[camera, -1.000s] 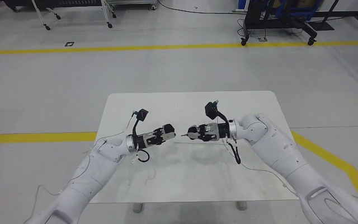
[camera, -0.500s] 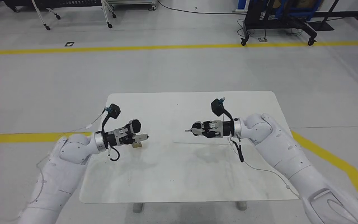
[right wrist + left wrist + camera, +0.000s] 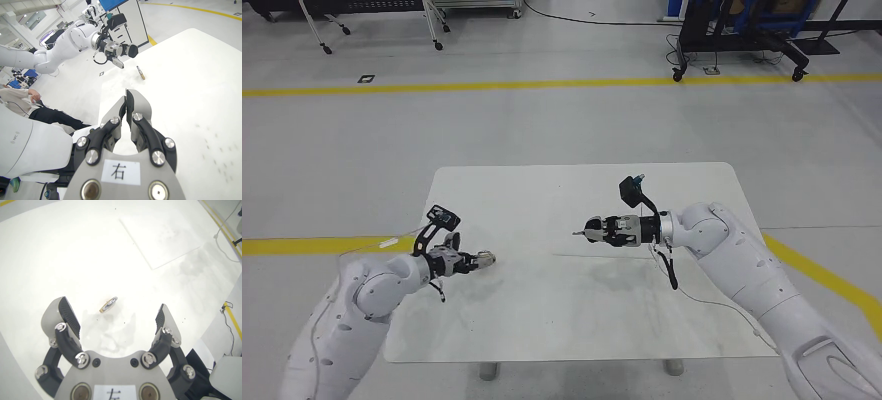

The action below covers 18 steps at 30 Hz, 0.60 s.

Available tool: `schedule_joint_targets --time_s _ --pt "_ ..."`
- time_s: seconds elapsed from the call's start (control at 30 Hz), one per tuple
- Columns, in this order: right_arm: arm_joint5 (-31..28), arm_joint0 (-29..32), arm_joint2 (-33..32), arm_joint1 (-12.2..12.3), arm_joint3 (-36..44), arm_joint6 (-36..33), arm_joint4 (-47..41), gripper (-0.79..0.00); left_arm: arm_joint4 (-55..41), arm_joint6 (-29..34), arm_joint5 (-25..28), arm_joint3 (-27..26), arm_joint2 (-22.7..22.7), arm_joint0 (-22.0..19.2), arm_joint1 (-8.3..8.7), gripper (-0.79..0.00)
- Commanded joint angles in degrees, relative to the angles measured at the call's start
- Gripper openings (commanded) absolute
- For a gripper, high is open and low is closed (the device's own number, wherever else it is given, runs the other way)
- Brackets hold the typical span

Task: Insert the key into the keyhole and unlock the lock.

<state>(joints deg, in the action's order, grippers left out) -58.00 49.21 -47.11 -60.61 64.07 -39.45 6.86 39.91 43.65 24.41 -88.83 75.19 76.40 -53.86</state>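
**Lock free on the tabletop, key clenched in the right hand**

The left hand (image 3: 126,57) is released, its ribbed fingers (image 3: 69,313) spread wide and grasping nothing; in the top view it hovers over the white tabletop (image 3: 542,320) toward 9 o'clock of the centre. The lock (image 3: 108,305), a small brass body with a silver shackle, lies on the tabletop below the gap between those fingers, touching neither. The right hand (image 3: 126,97) is clenched on the key (image 3: 125,91), whose thin metal tip pokes out past the pressed fingertips; it hangs near the middle of the tabletop, at roughly 3 o'clock from the lock and well apart from it; the key tip points toward 9 o'clock. A faint white sheet (image 3: 162,236) lies flat near the tabletop's middle.
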Motion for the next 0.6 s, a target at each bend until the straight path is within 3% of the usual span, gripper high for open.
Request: schedule_joint_targets --time_s 0.0,0.13,0.4,0.5,0.57 --pt "0.0 0.0 0.0 0.0 0.0 0.0 0.0 -0.785 2.7 -0.4 -1.3 0.7 -1.3 -0.7 -0.18 0.0" --pt "0.0 0.0 0.0 0.0 0.0 0.0 0.0 -0.785 4.1 -1.6 -1.9 1.9 -3.9 -1.7 -0.7 -0.077" --pt "0.0 0.0 0.0 0.0 0.0 0.0 0.0 -0.785 6.3 -4.1 -2.0 3.2 -4.9 -2.0 -0.93 -0.114" --pt "0.0 0.0 0.0 0.0 0.0 0.0 0.0 -0.785 6.9 -5.0 -2.0 3.9 -5.5 -2.2 -1.07 -0.154" --pt "0.0 0.0 0.0 0.0 0.0 0.0 0.0 -0.785 6.9 -5.2 -1.7 4.3 -5.8 -2.4 -1.16 -0.225"
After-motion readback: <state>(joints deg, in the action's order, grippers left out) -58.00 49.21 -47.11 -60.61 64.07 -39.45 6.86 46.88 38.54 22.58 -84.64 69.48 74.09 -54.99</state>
